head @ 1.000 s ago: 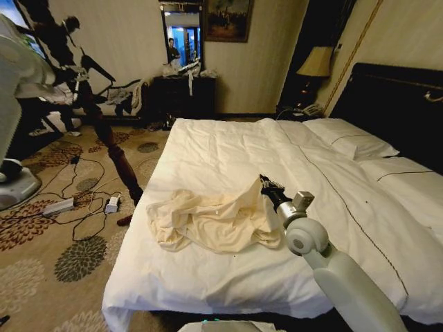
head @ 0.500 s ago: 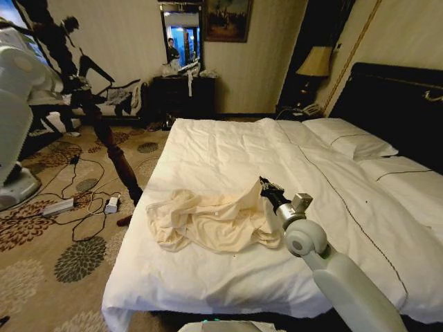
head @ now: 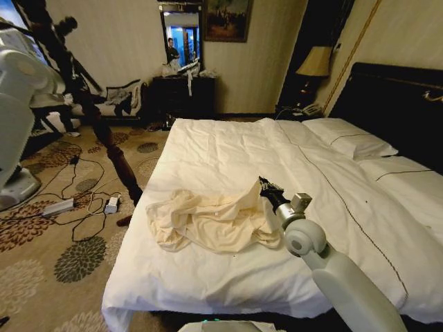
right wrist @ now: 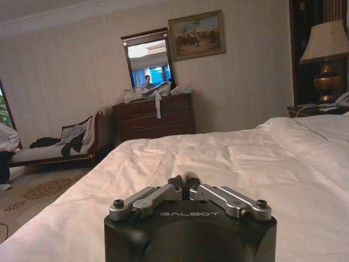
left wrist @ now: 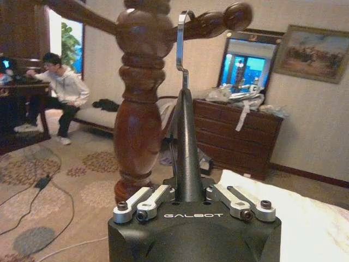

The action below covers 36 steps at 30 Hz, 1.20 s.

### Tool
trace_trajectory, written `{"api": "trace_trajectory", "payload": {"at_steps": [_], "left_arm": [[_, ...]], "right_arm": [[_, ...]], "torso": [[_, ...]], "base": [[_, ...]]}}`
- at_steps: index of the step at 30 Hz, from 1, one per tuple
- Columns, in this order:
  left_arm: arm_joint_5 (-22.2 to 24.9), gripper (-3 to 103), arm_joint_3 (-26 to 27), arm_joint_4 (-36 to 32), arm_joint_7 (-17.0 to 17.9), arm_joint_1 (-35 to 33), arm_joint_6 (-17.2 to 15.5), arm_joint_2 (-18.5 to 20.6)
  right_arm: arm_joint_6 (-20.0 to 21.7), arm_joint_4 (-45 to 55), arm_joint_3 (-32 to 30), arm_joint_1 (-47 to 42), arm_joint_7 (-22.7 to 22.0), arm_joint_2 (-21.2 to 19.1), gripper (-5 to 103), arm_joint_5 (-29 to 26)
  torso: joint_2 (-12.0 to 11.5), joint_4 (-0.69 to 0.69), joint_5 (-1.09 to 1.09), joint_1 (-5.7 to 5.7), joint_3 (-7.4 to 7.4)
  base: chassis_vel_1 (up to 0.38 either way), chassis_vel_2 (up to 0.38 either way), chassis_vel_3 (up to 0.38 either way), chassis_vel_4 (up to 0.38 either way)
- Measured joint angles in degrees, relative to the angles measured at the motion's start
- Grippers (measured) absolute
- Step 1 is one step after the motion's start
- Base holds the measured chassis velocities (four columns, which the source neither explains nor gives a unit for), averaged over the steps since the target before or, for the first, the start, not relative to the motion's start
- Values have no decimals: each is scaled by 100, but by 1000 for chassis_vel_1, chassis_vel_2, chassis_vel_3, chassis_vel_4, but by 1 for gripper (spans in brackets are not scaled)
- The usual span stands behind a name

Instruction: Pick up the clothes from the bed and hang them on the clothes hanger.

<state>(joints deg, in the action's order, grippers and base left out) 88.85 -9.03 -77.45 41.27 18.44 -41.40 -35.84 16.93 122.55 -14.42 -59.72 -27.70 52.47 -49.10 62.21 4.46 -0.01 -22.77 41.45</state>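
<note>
Clothes: the cream shirt [head: 211, 221] lies crumpled on the near left part of the bed [head: 228, 149], on the white duvet, with 1 peak of fabric drawn up at its right edge.
Right gripper: the right gripper [head: 264, 187] sits at that raised peak on the shirt's right side, its white arm reaching in from the near right. In the right wrist view the right gripper [right wrist: 184, 182] has its jaws pressed together; whether fabric is caught between them I cannot tell.
Left gripper: in the left wrist view the left gripper [left wrist: 188, 188] is raised beside the wooden coat stand [left wrist: 139, 109], with its jaws pinching the black clothes hanger [left wrist: 187, 136], which stands upright out of them.
Hanger hook: the slim metal hook [left wrist: 182, 46] rises to the level of the stand's knobbed arm; whether it touches the wood I cannot tell.
Left arm: its white body shows at the far left edge of the head view, beside the dark coat stand [head: 114, 155] on the carpet left of the bed.
Bed: 2 white pillows [head: 349, 138] edged with a thin dark line lie at the far right against the dark headboard [head: 394, 104].
</note>
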Motion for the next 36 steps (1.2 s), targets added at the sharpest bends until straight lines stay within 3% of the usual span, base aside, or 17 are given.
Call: {"api": "trace_trajectory", "payload": {"at_steps": [7, 10, 14, 17, 21, 23, 25, 26, 28, 29, 30, 31, 33, 36], "left_arm": [[-361, 17, 14, -225, -321, -26, 85, 81], [-891, 17, 76, -568, -720, -92, 137, 221], [-982, 17, 93, -882, -862, -206, 140, 319], [-1160, 17, 160, -1118, -1051, -447, 215, 371], [-1307, 17, 644, -1892, -1527, -1566, 395, 638], [-1327, 17, 714, -1983, -1659, -1750, 459, 687], [-1355, 17, 993, -2312, -2644, -2492, 777, 977], [-1314, 17, 1103, -2493, -3320, -2814, 975, 1151], [-1281, 17, 1129, -2546, -3512, -2905, 1045, 1208], [-1213, 17, 1165, -2617, -3798, -3035, 1157, 1298], [-1084, 17, 1262, -2760, -4387, -3354, 1486, 1483], [-1049, 17, 1311, -2847, -4731, -3535, 1694, 1580], [-1034, 17, 1330, -2890, -4919, -3625, 1793, 1642], [-1162, 17, 1356, -3105, -6109, -4133, 2377, 1926]], "right_arm": [[-4, -13, 21, 17, -1, 22, 0, 1], [-5, -27, 26, 18, -3, 28, 0, 7], [-6, -30, 28, 38, -3, 40, 0, 31], [-4, -29, -5, 92, -9, 100, 0, 34], [-8, -24, -80, 25, -34, 42, 0, 18], [-10, -20, -88, 8, -34, 30, 0, 20], [-14, -13, -101, -23, -34, 9, 0, 20], [-16, -13, -102, -23, -34, 5, 0, 20], [-16, -13, -101, -23, -35, 3, 0, 19], [-16, -15, -101, -21, -37, 0, 0, 18], [-17, -25, -101, -12, -40, -6, 0, 15], [-19, -42, -97, -1, -41, -7, 0, 15], [-21, -49, -97, 3, -43, -7, 0, 15], [-23, -63, -102, 1, -64, -9, 0, 12]], "torso": [[0, 0, 0, 0, 0], [0, -1, 0, 0, 0], [1, 1, 3, 2, -1], [1, 2, 2, 2, -1], [1, 1, 1, 1, -1], [1, 2, 1, 2, 0], [1, 2, -2, 1, 0], [0, -2, -2, 1, 0], [0, -2, -1, 0, 0], [1, -2, -1, 1, 0], [1, -2, 2, 2, -1], [1, 2, 1, 2, -1], [1, 3, 0, 2, -1], [0, -1, 1, 1, 0]], "base": [[0, 0, 0, 0], [0, 0, 0, 0], [0, 0, 0, 0], [0, 0, 0, 0], [0, 0, 0, 0], [0, 0, 0, 0], [0, 0, 0, 0], [0, 0, 0, 0], [0, 0, 0, 0], [0, 0, 0, 0], [0, 0, 0, 0], [0, 0, 0, 0], [0, 0, 0, 0], [0, 0, 0, 0]]}}
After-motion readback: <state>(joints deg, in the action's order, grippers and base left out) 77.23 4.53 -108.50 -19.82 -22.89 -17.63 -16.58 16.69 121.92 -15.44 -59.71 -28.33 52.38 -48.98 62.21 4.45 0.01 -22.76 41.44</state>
